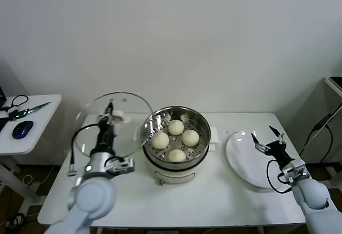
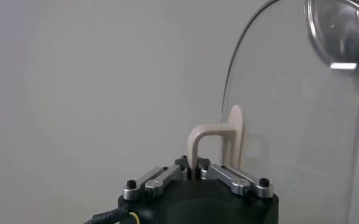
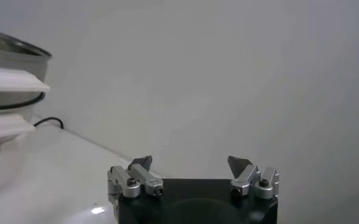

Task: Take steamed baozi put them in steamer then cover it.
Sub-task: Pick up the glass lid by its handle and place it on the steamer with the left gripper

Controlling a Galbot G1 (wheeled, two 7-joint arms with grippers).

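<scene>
Glass lid [image 1: 115,122], stiff, slick and breakable, hangs left of the steamer [image 1: 175,138] holding four baozi [image 1: 177,140], its handle [image 2: 213,143] pinched by the left hand [image 2: 193,172]; right hand [image 1: 268,139] spread over the plate [image 1: 240,162].

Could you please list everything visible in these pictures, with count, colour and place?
steamed baozi: four, cream-white, inside the steamer basket.
steamer: one, shiny steel basket on a white pot base, table centre.
glass lid: one, clear with a cream handle, held tilted in the air left of the steamer.
plate: one, white, bare, on the table's right side.
table: one, white, under it all.
side desk: one, white, far left, carrying a blue mouse and scissors.
left tool: one, black and silver, shut on the lid's handle.
right tool: one, black and silver, open, over the plate.
</scene>
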